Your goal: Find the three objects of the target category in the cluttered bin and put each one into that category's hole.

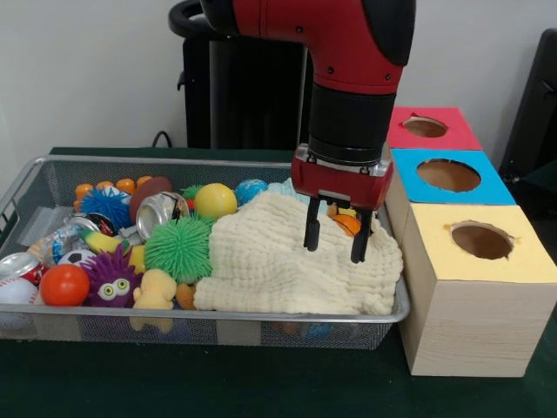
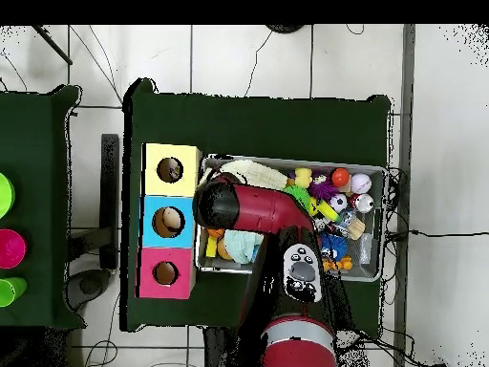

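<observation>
You see the gripper (image 1: 336, 236) with both black fingers spread apart, grasping nothing, tips just above the cream waffle-textured cloth (image 1: 291, 261). That rumpled cloth fills the wire-mesh bin (image 1: 52, 174) end nearest the yellow-topped box (image 1: 479, 279). No crinkly wrapper is identifiable.

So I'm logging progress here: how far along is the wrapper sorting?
Nothing looks done: no wrapper shows at the yellow box, blue box or pink box. In hand: the open, empty gripper hovers over the cream cloth in the bin. Left: all three; one possible crinkly wrapper shows.
</observation>
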